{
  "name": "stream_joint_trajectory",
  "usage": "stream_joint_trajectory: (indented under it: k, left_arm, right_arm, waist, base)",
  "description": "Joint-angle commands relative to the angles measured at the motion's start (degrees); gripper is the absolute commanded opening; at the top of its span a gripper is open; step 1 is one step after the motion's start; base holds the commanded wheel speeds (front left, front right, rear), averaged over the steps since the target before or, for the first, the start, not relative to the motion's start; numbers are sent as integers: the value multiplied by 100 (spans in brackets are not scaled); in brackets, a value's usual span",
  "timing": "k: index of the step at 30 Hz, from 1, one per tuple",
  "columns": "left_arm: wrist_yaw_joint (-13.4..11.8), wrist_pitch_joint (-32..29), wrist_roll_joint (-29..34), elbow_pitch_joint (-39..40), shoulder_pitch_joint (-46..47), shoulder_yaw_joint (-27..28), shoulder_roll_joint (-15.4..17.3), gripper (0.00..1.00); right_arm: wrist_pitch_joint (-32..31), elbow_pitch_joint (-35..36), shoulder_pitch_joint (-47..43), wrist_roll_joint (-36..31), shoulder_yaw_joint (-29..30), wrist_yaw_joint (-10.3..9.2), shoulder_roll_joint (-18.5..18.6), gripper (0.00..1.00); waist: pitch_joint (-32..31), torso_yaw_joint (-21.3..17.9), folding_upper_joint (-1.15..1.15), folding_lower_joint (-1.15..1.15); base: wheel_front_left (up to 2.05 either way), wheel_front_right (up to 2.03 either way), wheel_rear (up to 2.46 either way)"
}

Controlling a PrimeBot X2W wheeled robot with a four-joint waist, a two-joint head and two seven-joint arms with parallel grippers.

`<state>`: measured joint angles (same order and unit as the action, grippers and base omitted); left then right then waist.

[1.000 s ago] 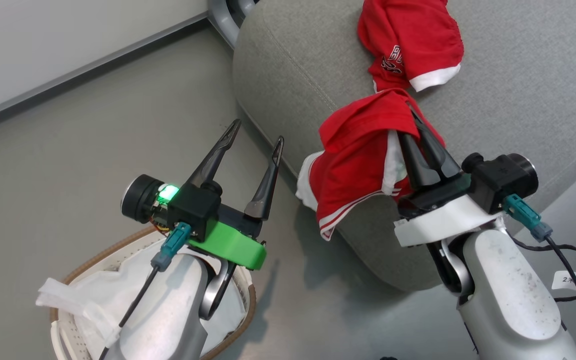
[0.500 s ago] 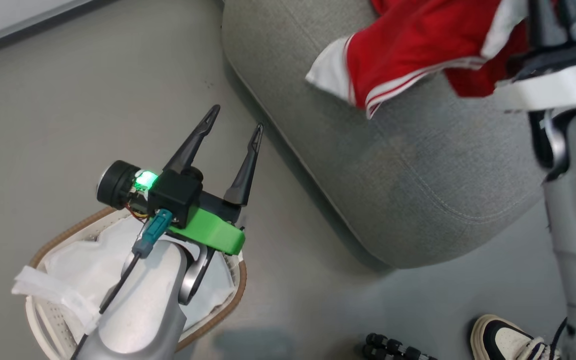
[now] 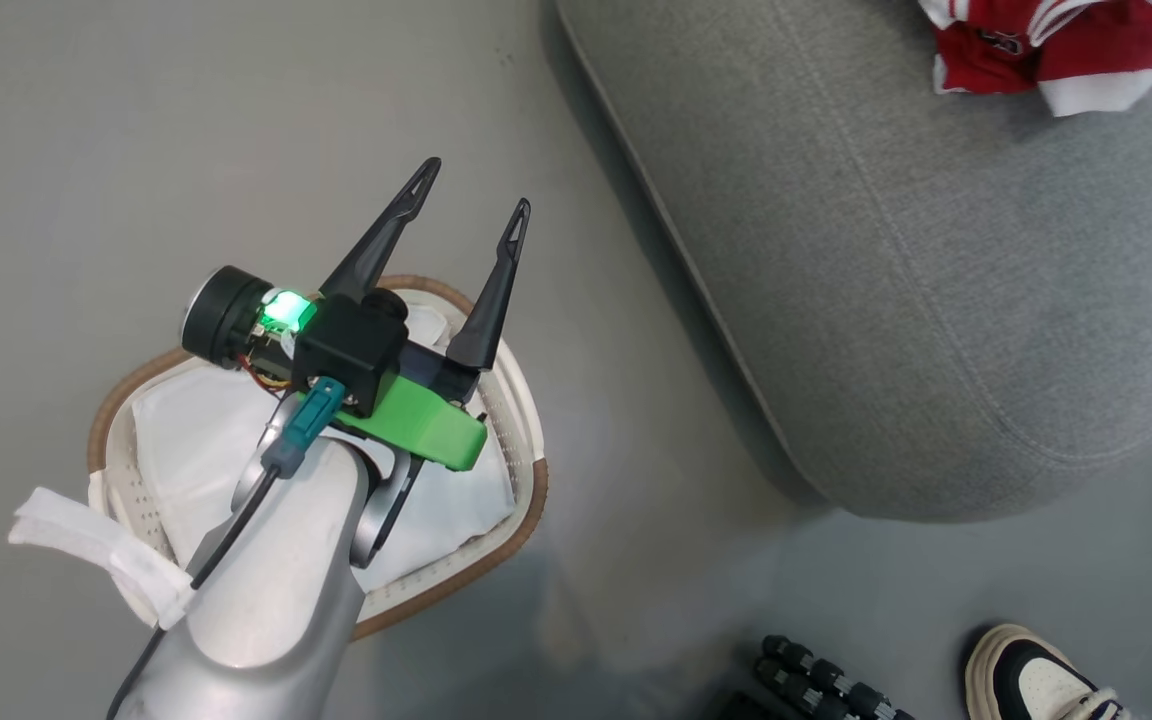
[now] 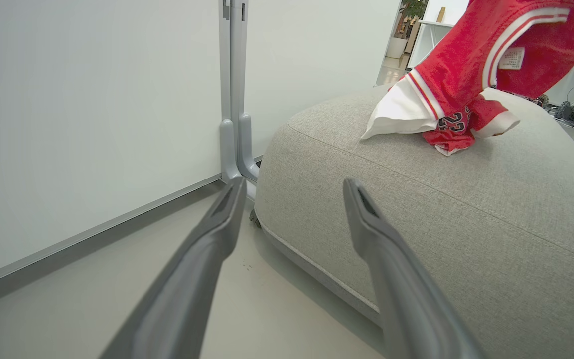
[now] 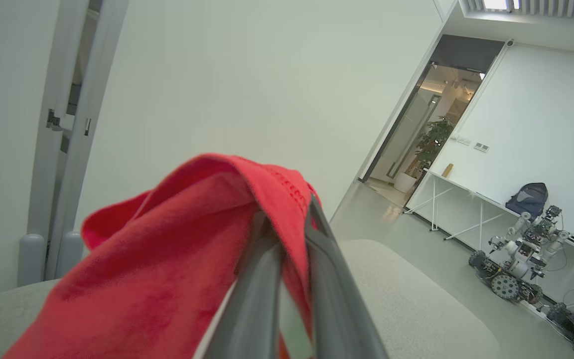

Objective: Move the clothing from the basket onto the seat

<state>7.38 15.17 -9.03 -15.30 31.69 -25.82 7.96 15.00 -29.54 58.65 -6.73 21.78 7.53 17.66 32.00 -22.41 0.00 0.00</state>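
At the left, the left gripper (image 3: 474, 187) hangs over the basket (image 3: 526, 500) with its 2 fingers spread and nothing between them. It is likely idle because the basket holds just a white sheet (image 3: 186, 430), and the head view gives that look inside. To the right stands the seat (image 3: 886, 300), with red clothing (image 3: 1106, 50) bunched on its top. The left wrist view adds height: 1 red piece lies on the seat, and a 2nd hangs above it, its lower edge about touching. Furthest right, the right wrist view gives the grip. The right gripper (image 5: 289, 224) is clenched on that hanging fabric, raised, I judge, for laying down.
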Motion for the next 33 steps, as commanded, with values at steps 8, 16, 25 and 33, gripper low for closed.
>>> stream_joint_trajectory:
  k: [8,16,25,33]
  left_arm:
    - [16,-4,61,-80,152,136,8,100]
    - [-17,-4,168,-99,52,328,-67,100]
    - [-159,-4,247,62,-260,823,-188,100]
    - [-408,-5,373,276,-716,1391,-243,100]
  right_arm:
    - [28,-898,22,-801,1064,-8,-17,100]
    - [28,-464,-629,-638,786,-8,-278,100]
    - [28,301,-1569,-18,-247,-8,-605,100]
    - [28,865,-2292,584,-1267,-8,-716,100]
  waist:
    - [488,628,0,0]
    - [325,768,0,0]
    - [-133,1102,0,0]
    - [-626,1591,0,0]
  base:
    - [0,0,0]
    - [0,0,0]
    - [0,0,0]
    - [0,0,0]
